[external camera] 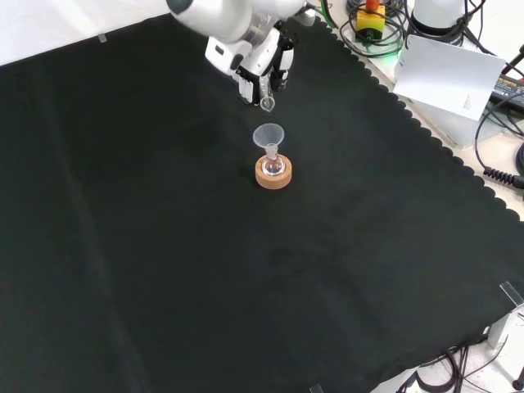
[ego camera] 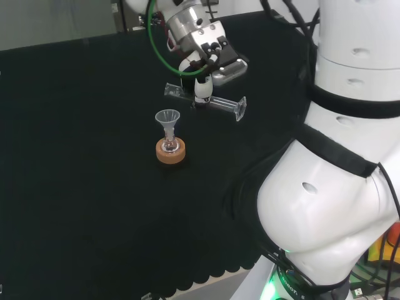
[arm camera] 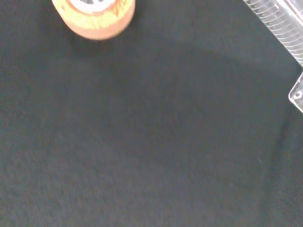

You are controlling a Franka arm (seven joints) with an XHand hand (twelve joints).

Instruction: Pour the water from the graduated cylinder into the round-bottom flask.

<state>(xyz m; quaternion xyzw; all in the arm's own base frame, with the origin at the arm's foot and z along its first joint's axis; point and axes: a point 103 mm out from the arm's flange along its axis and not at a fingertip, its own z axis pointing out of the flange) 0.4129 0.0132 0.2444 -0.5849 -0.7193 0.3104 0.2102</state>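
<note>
Head view showed the robot hand [ego camera: 206,59] curled round the cylinder [ego camera: 209,100], tipped nearly flat above the bench [ego camera: 75,156] — pour step. Flask [ego camera: 169,146] with funnel [ego camera: 167,117] sat on a cork ring [ego camera: 170,154] just beside; the mouth probably needed lining up over the funnel.

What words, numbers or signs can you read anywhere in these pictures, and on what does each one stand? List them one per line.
Robot arm's base, beside the green light: "ROBOT".
Measuring cylinder: printed scale lines along its side, but no figures legible.
White sheet of paper beside the cloth in the front view: a short dark line of print, too small to read.
Cork ring, funnel and black cloth: no text or signs.
</note>
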